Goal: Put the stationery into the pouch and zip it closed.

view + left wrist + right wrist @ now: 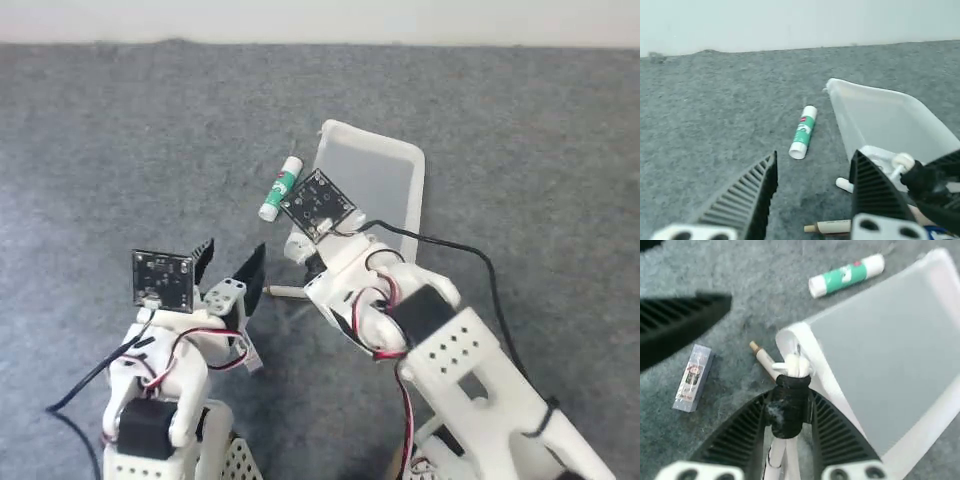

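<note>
Stationery lay outside the pouch (375,180): glue stick (280,188) just beside it, pencil (762,355) and eraser (692,377) near. Right gripper (788,397) pinched the zipper pull (787,415); left gripper (232,256) gaped empty.

I am seeing translucent white pouch (385,180) lying flat on grey mat, near corner curling up. Green-and-white glue stick (279,188) is lying just beside pouch's side, not touching. White pen (790,366) with black grip is sitting clamped in right gripper (788,402), its tip at curled corner. Beige pencil (762,355) is lying beside that corner, partly hiding. Small clear box (692,377) with red label is lying flat, further off.
</note>
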`<state>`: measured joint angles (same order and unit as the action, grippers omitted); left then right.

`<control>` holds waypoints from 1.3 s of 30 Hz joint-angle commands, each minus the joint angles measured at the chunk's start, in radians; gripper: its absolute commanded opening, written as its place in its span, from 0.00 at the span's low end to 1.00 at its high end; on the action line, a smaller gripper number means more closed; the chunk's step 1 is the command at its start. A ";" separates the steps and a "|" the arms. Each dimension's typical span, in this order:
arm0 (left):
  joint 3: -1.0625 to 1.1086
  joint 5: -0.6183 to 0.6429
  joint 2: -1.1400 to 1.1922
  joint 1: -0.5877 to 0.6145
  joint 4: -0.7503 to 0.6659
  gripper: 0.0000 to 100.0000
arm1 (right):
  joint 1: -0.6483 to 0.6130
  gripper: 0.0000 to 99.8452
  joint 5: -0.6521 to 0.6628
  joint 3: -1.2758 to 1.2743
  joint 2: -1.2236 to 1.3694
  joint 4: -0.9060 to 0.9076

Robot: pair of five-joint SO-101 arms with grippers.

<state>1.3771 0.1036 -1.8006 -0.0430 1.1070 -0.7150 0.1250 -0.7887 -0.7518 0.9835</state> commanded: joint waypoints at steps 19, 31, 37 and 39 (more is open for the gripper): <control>0.076 -0.049 -0.018 -0.146 -0.037 0.18 | -0.038 0.01 0.095 -0.075 -0.355 0.104; 0.081 -0.046 -0.017 -0.302 -0.021 0.18 | -0.062 0.01 0.095 -0.117 -0.524 0.128; 0.096 -0.048 -0.018 -0.301 -0.043 0.18 | -0.117 0.01 0.097 -0.135 -0.608 0.163; 0.110 -0.049 -0.018 -0.301 -0.064 0.18 | -0.120 0.01 0.098 -0.137 -0.610 0.163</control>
<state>1.4753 0.0667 -1.8021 -0.3437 1.0886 -0.8101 0.2048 -0.9390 -1.3211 1.1477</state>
